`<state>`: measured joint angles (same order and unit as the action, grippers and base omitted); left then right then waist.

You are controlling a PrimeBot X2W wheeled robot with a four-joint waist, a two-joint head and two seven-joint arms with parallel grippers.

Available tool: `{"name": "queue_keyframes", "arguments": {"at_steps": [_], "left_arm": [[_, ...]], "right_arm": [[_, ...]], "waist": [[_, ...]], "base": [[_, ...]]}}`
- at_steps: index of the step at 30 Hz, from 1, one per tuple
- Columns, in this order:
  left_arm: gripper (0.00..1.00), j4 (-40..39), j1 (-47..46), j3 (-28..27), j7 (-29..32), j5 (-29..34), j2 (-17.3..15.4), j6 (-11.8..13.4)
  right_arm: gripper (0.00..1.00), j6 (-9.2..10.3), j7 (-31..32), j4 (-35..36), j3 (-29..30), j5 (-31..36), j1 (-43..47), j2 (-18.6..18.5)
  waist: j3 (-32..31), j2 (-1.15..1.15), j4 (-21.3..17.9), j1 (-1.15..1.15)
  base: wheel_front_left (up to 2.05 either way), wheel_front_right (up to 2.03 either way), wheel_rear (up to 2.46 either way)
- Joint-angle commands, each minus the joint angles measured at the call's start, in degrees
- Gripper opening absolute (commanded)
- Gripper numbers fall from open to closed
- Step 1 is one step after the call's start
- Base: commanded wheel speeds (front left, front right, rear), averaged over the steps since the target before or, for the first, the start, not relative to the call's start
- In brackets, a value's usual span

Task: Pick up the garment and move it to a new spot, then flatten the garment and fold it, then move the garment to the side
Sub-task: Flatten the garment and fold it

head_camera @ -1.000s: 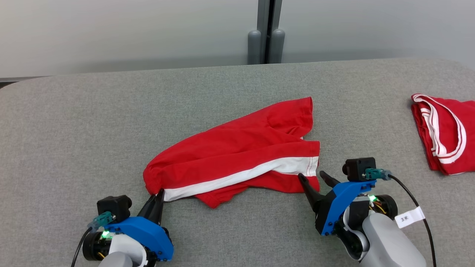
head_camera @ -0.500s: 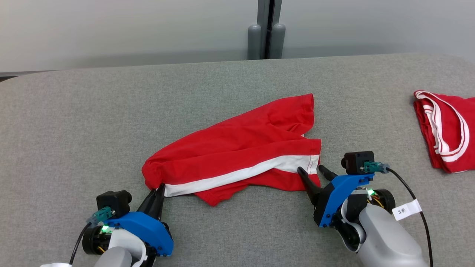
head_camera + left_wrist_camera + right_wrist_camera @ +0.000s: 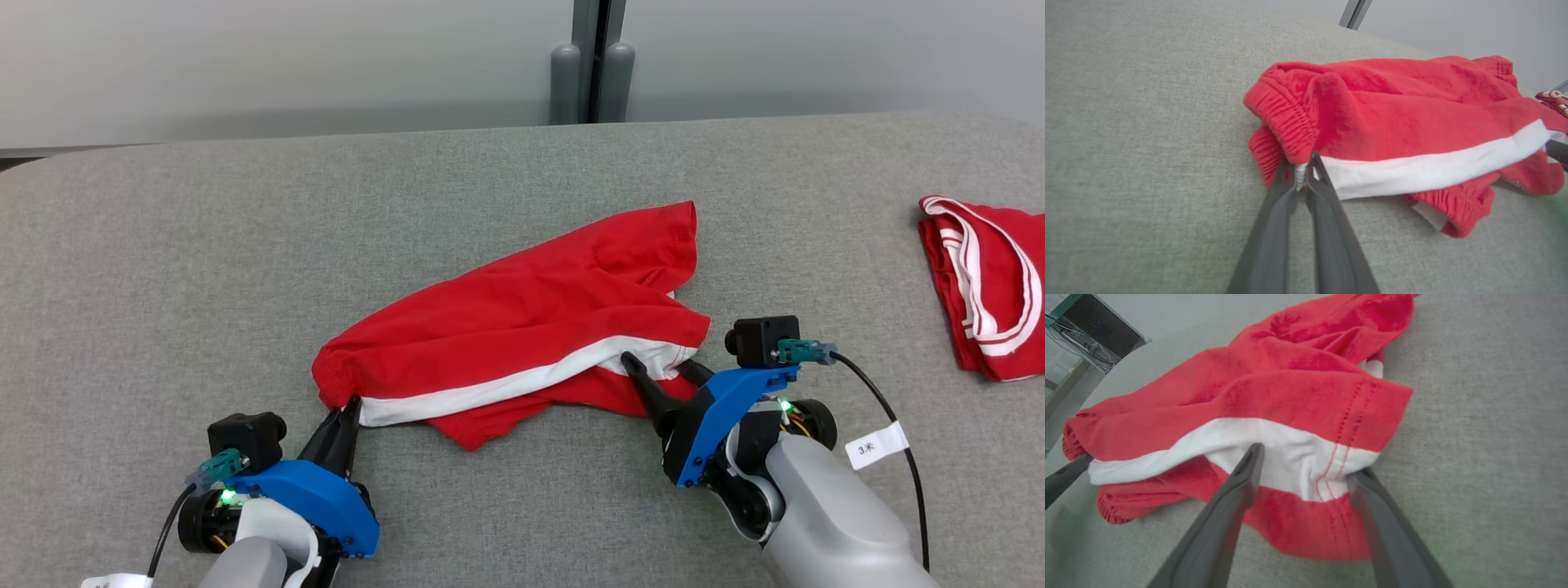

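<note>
- The desk [image 3: 163,245] is covered in grey woven fabric, with rounded corners at its far left and far right.
- Behind it stands a pale grey wall [image 3: 286,65], smooth and evenly lit, with a soft shadow along its foot.
- A dark upright seam [image 3: 598,33] splits the wall, with two grey rounded posts [image 3: 565,82] at its base.
- In the right wrist view, a dark panel [image 3: 1102,322] and loose cables [image 3: 1086,355] sit beyond the desk edge.

Right hand [image 3: 1308,460] — one fingertip hidden under garment [image 3: 1290,396].
</note>
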<state>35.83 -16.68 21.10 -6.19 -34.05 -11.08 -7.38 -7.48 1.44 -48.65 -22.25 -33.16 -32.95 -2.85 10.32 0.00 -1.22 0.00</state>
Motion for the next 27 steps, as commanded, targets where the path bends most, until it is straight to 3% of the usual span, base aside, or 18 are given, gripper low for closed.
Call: {"name": "queue_keyframes", "arguments": {"at_steps": [1, 11, 23, 24, 25, 26, 27], "left_arm": [[0.00, -0.1, -1.0, 0.0, -0.4, -0.1, -0.3, 0.0], [0.00, -0.6, 0.2, 0.0, -0.5, -0.8, -0.6, 0.4], [0.00, -1.5, 0.5, 0.5, -0.2, -1.2, -0.9, 0.7], [0.00, -1.6, 0.5, 0.6, -0.2, -1.2, -0.9, 0.7], [0.00, -1.6, 0.5, 0.7, -0.2, -1.3, -0.9, 0.7], [0.00, -1.6, 0.5, 0.7, -0.1, -1.3, -0.9, 0.7], [0.00, -1.7, 0.5, 0.8, -0.1, -1.3, -0.9, 0.7]], "right_arm": [[1.00, -0.03, -0.1, 0.3, -0.2, -0.1, 0.1, -0.1], [1.00, -0.03, 0.2, 3.3, 2.4, 2.0, 3.6, -0.1], [1.00, -0.03, 3.2, 12.1, 4.1, 4.5, 6.4, -0.1], [0.71, -0.03, 3.7, 12.3, 4.3, 4.6, 6.7, -0.1], [0.50, -0.03, 4.2, 12.5, 4.5, 5.0, 6.8, -0.1], [0.45, -0.03, 4.6, 12.7, 4.7, 5.3, 6.8, -0.1], [0.34, -0.03, 5.1, 12.7, 4.7, 5.4, 6.7, -0.1]], "waist": [[-0.1, 0.00, -0.1, 0.00], [-1.2, 0.00, -1.1, 0.00], [-1.1, 0.00, -1.2, 0.00], [-1.1, 0.00, -1.1, 0.00], [-1.1, 0.00, -1.1, 0.00], [-1.1, 0.00, -1.0, 0.00], [-1.0, 0.00, -1.0, 0.00]], "base": [[0.00, 0.00, 0.00], [0.00, 0.00, 0.00], [0.00, 0.00, 0.00], [0.00, 0.00, 0.00], [0.00, 0.00, 0.00], [0.00, 0.00, 0.00], [0.00, 0.00, 0.00]]}}
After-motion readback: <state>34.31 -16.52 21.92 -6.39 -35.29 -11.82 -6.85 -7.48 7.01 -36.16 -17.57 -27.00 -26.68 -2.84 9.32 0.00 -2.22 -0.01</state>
